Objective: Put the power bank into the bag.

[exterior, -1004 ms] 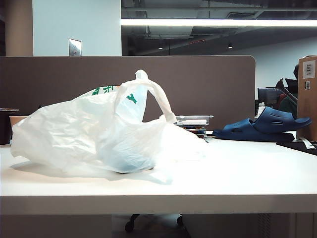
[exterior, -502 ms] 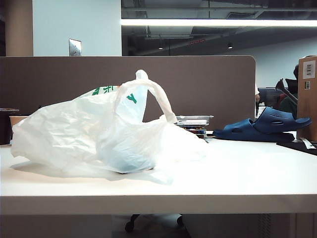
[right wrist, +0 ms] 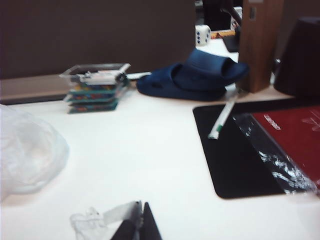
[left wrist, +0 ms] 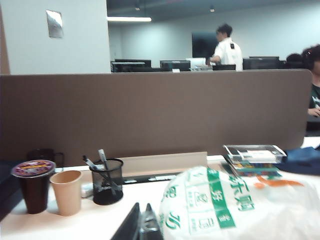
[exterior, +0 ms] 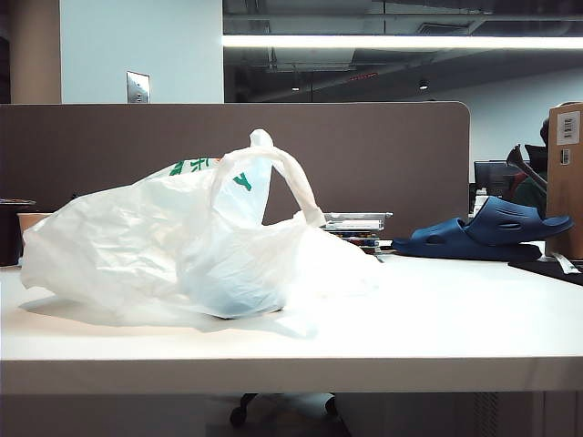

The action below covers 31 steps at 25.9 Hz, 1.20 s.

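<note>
The crinkled translucent white plastic bag (exterior: 182,241) with green lettering is seen slumped on the white worktop (exterior: 437,319); the power bank cannot be made out. The left gripper (left wrist: 141,227) is held beside the bag and the right gripper (right wrist: 139,227) low over the worktop, both with jaws clenched on nothing.

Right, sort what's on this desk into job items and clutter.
Job:
- bag, lying on the table
- power bank: not visible in any view
- left end effector and right end effector, both shut and empty

Clutter:
- slippers
- pen holder
- paper cup
- black mat
</note>
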Tool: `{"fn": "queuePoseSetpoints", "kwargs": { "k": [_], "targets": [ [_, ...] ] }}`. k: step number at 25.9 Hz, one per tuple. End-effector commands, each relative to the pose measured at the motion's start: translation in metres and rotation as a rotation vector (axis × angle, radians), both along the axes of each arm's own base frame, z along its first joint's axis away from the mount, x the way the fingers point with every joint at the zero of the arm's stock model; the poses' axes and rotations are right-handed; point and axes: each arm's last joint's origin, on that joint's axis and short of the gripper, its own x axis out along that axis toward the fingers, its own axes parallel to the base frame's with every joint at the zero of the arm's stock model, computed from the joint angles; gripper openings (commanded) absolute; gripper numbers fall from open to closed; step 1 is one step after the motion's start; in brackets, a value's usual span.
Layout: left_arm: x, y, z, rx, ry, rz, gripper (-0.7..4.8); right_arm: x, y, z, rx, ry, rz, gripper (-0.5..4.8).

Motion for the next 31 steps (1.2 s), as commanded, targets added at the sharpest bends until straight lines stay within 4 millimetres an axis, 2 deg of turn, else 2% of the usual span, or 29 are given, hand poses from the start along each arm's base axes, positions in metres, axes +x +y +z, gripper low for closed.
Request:
{"fn": "queuePoseSetpoints", "kwargs": {
  "k": [1,6,8,11,31],
  "targets": [
    [0.004,0.000,-0.007,0.002,0.012,-0.006,-0.06,0.004,0.000,-0.006,-0.021,-0.043,0.000,-0.09],
    [0.013,0.000,-0.028,0.007,-0.005,-0.020,-0.06,0.010,0.000,-0.023,-0.040,-0.068,0.001,-0.09],
    [0.018,0.000,-0.044,0.013,-0.031,-0.021,-0.06,0.011,0.000,-0.029,-0.069,-0.073,0.000,-0.09],
    [0.022,0.000,-0.056,0.031,-0.017,-0.011,-0.06,0.011,0.000,-0.029,-0.120,-0.075,-0.001,-0.09],
    [0.024,0.000,-0.063,0.043,0.047,-0.009,-0.06,0.012,-0.001,-0.032,-0.136,-0.036,-0.018,-0.08]
  ]
}}
